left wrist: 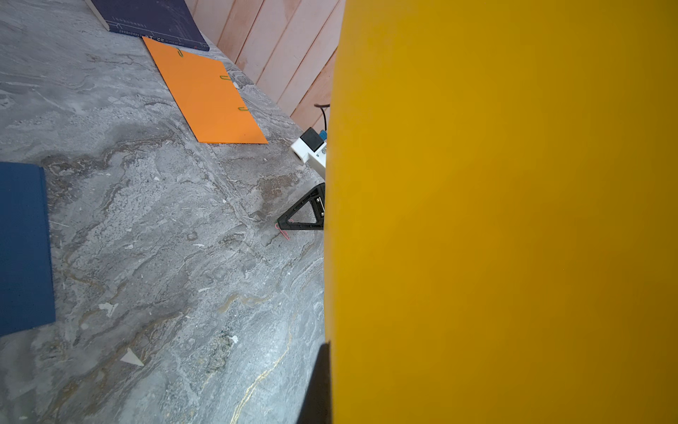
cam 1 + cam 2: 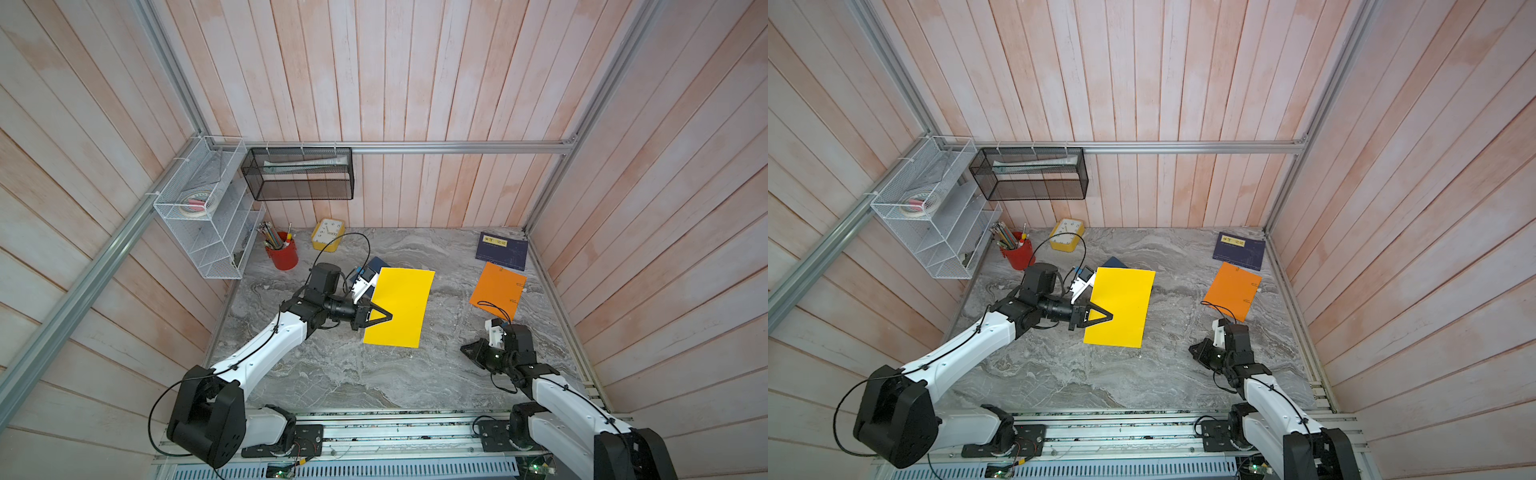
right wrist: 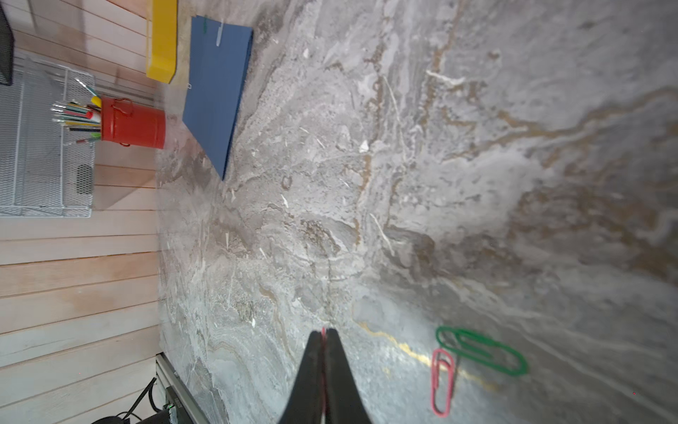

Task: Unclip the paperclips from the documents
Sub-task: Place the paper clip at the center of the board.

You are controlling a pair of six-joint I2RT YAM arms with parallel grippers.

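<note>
Drooping threatened the yellow document (image 2: 399, 307), held aloft by one edge in the clamped-shut left gripper (image 2: 390, 316); the orange document (image 2: 496, 289) lay clipped far right; the right gripper (image 3: 323, 334), pinched shut on a reddish paperclip (image 1: 283, 230), might flick it away.

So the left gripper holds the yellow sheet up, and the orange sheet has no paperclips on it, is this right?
Not quite. The left gripper does hold the yellow sheet up, but the orange sheet carries three green paperclips on its edges; the left wrist view shows them.
</note>
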